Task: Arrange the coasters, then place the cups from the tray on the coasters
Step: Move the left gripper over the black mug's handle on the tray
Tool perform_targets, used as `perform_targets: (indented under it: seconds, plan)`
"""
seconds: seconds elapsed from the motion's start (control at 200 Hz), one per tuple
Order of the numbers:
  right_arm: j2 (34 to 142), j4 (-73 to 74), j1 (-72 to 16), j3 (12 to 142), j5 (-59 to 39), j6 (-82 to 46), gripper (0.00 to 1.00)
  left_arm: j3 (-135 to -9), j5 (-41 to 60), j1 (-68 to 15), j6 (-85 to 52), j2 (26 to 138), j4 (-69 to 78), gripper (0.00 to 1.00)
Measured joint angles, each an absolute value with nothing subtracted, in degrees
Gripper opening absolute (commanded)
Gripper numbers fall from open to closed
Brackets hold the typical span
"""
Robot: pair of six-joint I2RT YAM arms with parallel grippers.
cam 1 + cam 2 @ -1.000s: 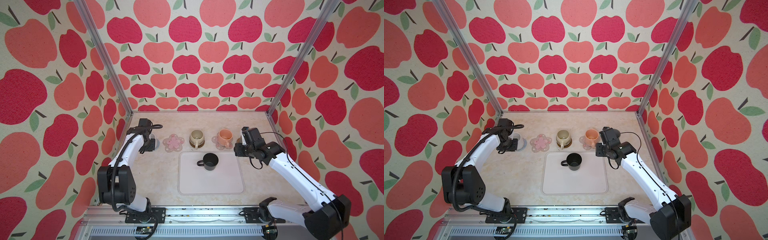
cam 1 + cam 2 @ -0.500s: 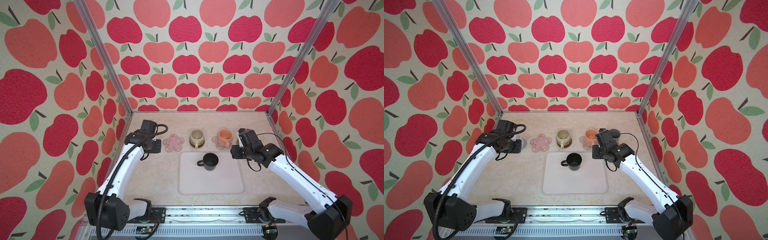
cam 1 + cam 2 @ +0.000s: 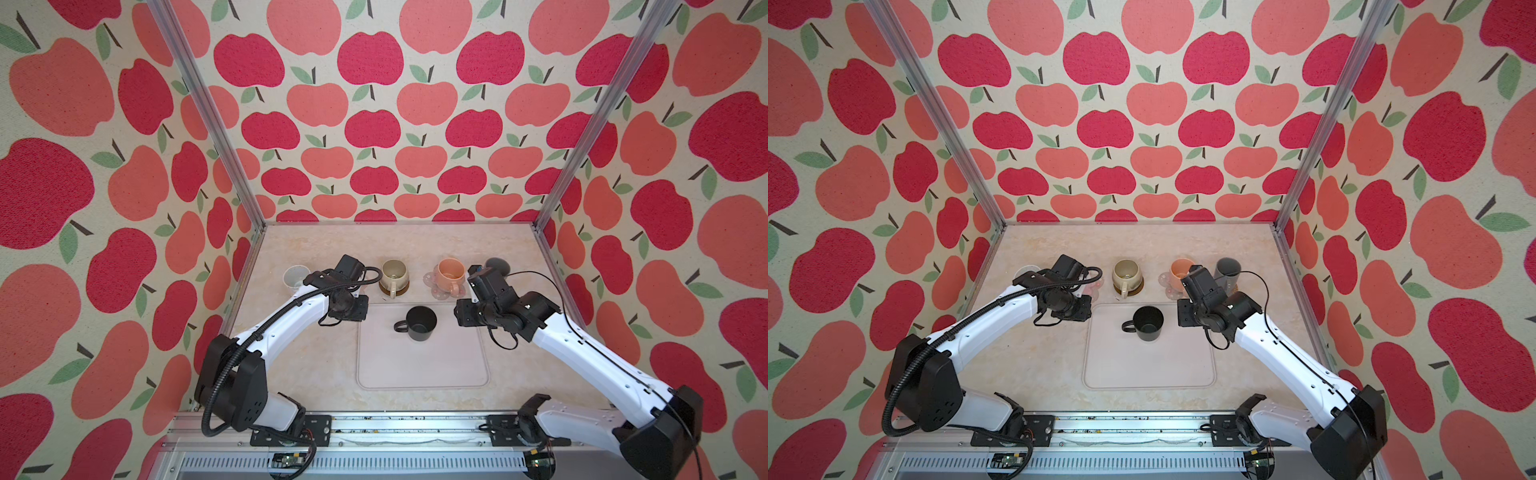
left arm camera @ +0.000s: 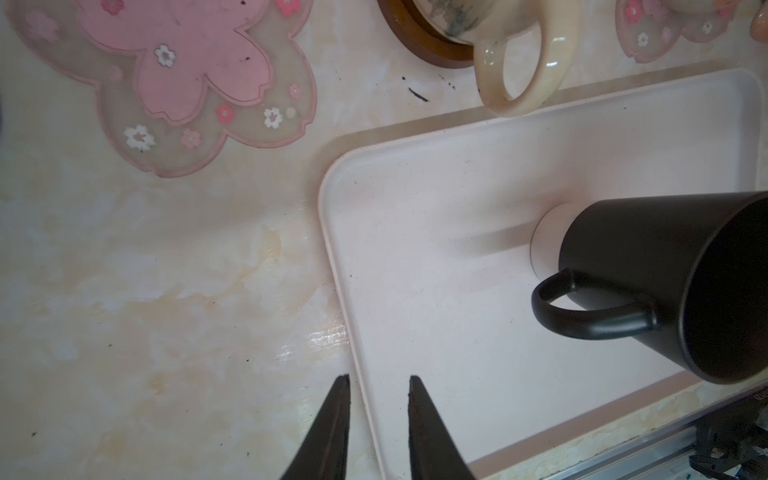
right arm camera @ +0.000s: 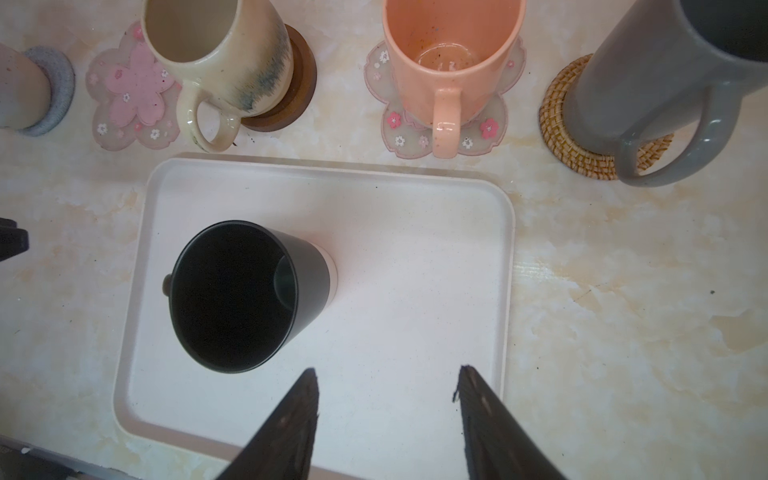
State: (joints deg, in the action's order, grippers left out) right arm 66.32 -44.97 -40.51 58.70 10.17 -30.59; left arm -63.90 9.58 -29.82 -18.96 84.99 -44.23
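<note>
The tray [image 3: 436, 365] lies in the middle of the table [image 3: 311, 365], toward the near edge. One black mug [image 3: 420, 324] stands upright on its far part, with its handle pointing left.

Just beyond the tray's far edge, five coasters run in a row from left to right. At the far left a white mug [image 3: 296, 276] stands on a grey round coaster [image 5: 58, 91]. Next to it is a bare pink flower coaster [image 4: 187, 75], largely hidden under the left arm in both top views. Then come a cream mug [image 3: 394, 274] on a brown wooden coaster [image 5: 301, 95], a peach mug [image 3: 449, 274] on a second pink flower coaster [image 3: 436, 291], and a tall grey mug [image 3: 1227, 272] on a woven rattan coaster [image 5: 557, 120].

The left gripper [image 4: 376, 382] hangs over the tray's left rim near its far corner. Its jaws stand a narrow gap apart and hold nothing. The right gripper [image 5: 386, 374] hangs above the right side of the tray, to the right of the black mug. Its jaws are wider apart and empty.
</note>
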Motion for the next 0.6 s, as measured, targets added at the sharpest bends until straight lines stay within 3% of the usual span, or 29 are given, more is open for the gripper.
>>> perform_targets:
  seconds: [0.6]
  plan:
    - [67.83, -44.82, -40.51, 58.70, 8.91, -30.50, 0.57, -68.42, 14.50, -35.79, -21.67, 95.81, -39.99, 0.26]
